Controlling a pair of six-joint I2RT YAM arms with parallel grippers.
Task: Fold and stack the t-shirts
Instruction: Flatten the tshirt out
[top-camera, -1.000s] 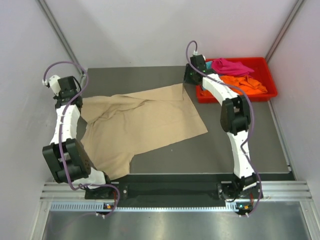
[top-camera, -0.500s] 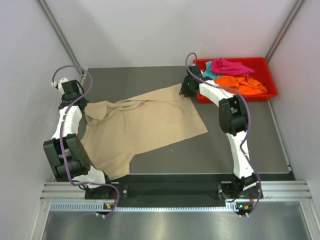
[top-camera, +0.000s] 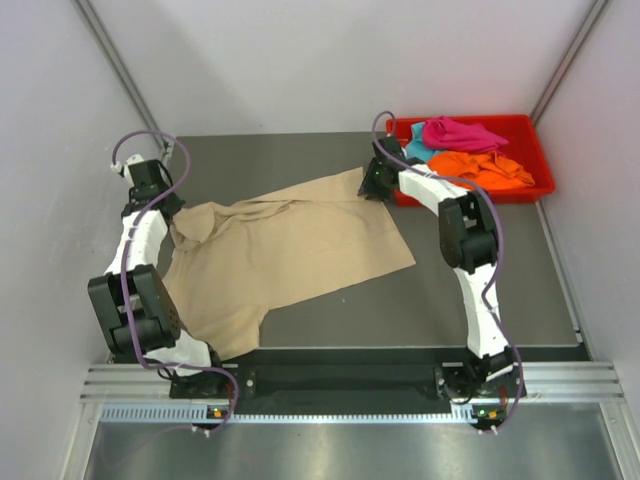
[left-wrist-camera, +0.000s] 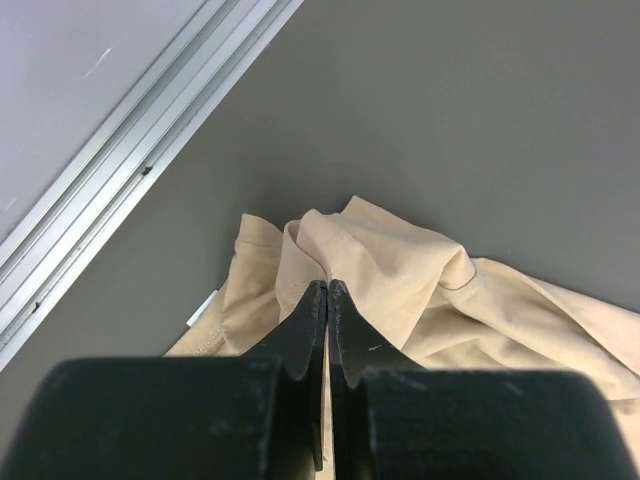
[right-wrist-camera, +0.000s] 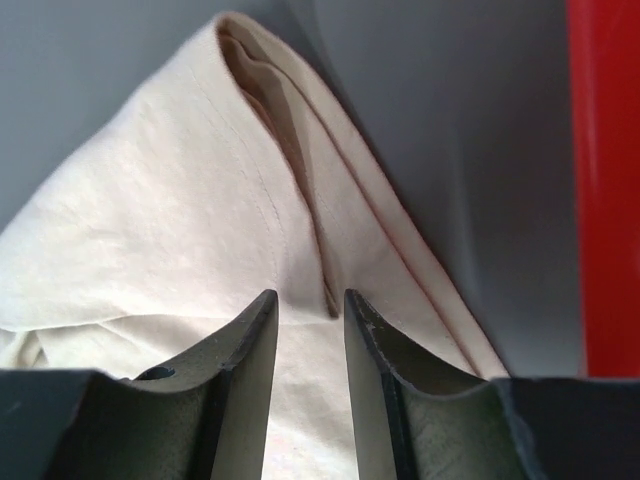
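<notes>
Beige cloth short-sleeved t-shirt (top-camera: 290, 250) lies rumpled on the dark grey table (top-camera: 435, 303). Long axis roughly left to right, right end farther back.

Left arm folded back on itself, reaching the shirt's far-left corner. Left claw (left-wrist-camera: 327, 285) pressed together, pinching a bunched fold.

Right arm stretched forward. Right claw (right-wrist-camera: 308, 300) slightly spread, straddling a cloth ridge at the far-right corner, beside the red plastic tray (top-camera: 540, 190).

Tray holds the magenta shirt (top-camera: 460, 132), orange shirt (top-camera: 480, 165) and teal shirt (top-camera: 418, 145).
</notes>
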